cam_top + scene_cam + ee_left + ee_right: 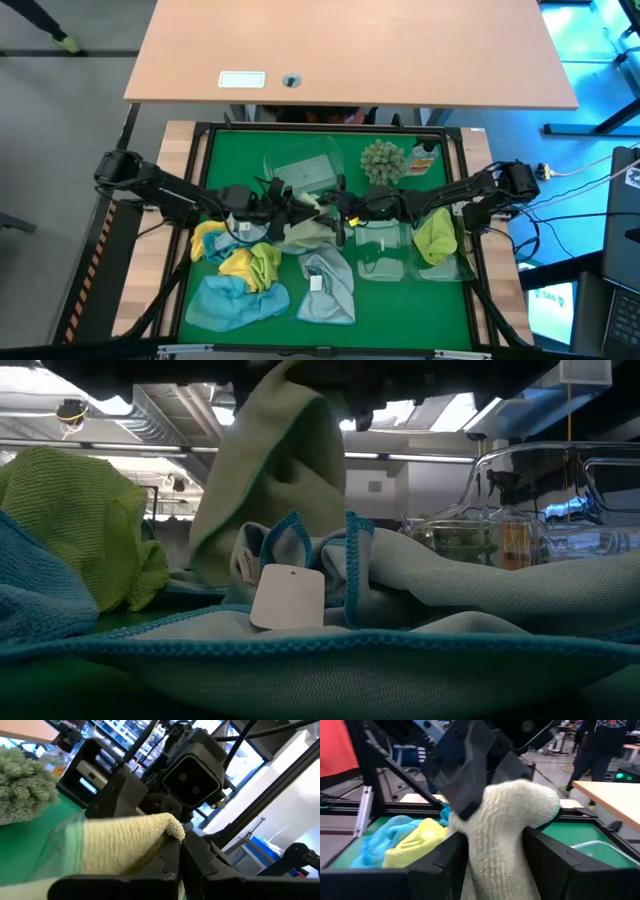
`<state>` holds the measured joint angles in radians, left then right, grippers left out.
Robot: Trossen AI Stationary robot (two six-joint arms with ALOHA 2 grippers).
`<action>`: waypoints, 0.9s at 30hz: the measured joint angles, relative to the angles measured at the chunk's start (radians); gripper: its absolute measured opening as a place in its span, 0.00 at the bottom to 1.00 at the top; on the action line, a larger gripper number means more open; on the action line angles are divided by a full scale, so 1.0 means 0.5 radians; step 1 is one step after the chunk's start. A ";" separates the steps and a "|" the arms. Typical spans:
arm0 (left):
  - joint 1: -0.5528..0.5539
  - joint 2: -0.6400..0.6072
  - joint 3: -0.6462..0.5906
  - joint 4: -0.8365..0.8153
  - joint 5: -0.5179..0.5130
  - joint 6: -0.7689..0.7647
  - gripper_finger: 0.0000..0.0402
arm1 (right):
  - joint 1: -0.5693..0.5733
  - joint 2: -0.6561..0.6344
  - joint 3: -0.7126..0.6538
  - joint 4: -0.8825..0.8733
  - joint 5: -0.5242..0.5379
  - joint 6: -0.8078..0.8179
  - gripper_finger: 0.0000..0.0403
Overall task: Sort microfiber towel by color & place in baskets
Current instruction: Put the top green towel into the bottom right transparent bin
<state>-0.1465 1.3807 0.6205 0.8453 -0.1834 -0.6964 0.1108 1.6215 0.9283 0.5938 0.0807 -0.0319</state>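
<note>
High view: both arms meet at the centre of the green table [215, 160]. Left hand [300, 203] and right hand [345, 212] both sit on a pale cream-green towel [310, 232] just left of frame centre. Pile of towels at lower left: blue towel [235, 300], yellow towel [250, 263], grey-blue towel [328, 285] at lower centre. Three clear baskets: one at upper centre [305, 170], empty one at centre right [380, 250], one at right [445, 262] holding a lime towel [437, 238]. Spiky grey-green ball [383, 160] and small bottle [424, 158] in the upper right of the mat.

Low view: grey-blue towel with white tag [288, 597] fills the foreground. Pale towel hangs from above at upper centre. Lime-looking cloth [75, 520] at left. Clear baskets at right.

Left wrist view: left hand pressed together, pinching the pale towel at lower centre of frame. Right hand's body looms right behind it, centre frame. Ball at left edge.

Right wrist view: right hand's fingers [440, 865] spread, straddling the pale towel, which stands between them at centre; can't tell whether they press it. Left hand grips the towel's top, upper centre. Blue and yellow towels at lower left. A person [595, 740] stands at upper right, beyond the table.
</note>
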 joint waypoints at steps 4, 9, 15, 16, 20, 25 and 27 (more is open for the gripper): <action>0.000 0.003 0.011 0.001 0.041 0.001 0.00 | 0.000 0.000 0.000 0.000 -0.011 0.000 0.38; 0.000 0.003 0.011 0.001 0.044 0.004 0.05 | 0.000 0.000 0.000 0.001 -0.046 0.000 0.14; -0.001 0.003 0.011 0.002 0.055 0.125 0.13 | 0.000 0.000 0.000 -0.022 -0.146 0.003 0.06; 0.000 0.003 0.011 0.001 0.066 0.125 0.15 | 0.000 -0.008 0.000 -0.043 -0.148 0.004 0.06; 0.000 0.003 0.011 0.001 0.095 0.160 0.22 | 0.000 -0.084 0.000 -0.232 -0.148 0.002 0.02; 0.000 0.003 0.011 -0.004 0.096 0.269 0.27 | 0.000 -0.271 0.000 -0.544 -0.148 0.001 0.04; 0.000 0.003 0.011 -0.007 0.096 0.299 0.28 | 0.000 -0.374 0.000 -0.711 -0.148 0.003 0.04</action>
<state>-0.1467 1.3823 0.6258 0.8419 -0.1355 -0.5471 0.1108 1.4345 0.9283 0.2385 0.0067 -0.0306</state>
